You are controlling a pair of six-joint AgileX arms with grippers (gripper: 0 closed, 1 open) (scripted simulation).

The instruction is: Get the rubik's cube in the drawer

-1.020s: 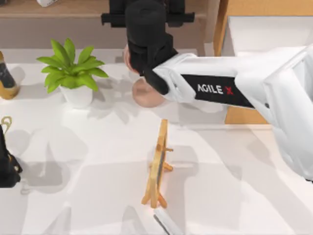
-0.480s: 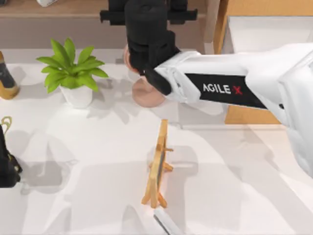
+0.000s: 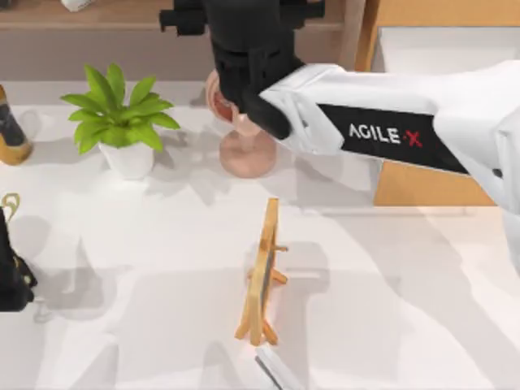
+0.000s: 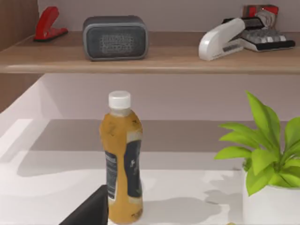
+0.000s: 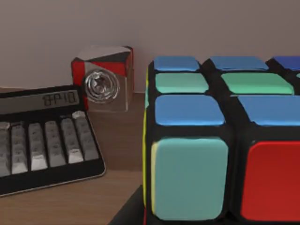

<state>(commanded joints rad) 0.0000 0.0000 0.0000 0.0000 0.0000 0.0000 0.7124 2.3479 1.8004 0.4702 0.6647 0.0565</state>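
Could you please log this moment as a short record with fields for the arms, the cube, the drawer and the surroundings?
right arm: reaching over the table's far side to the shelf
rubik's cube: on the shelf, close before the right wrist camera, beside a calculator
drawer: open, white interior, top view's right
left arm: parked at the left edge
nearby: plant, bottle

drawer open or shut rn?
Open. In the top view the drawer shows its white interior from above at the table's right, behind the right arm. The rubik's cube sits on the wooden shelf, not inside.
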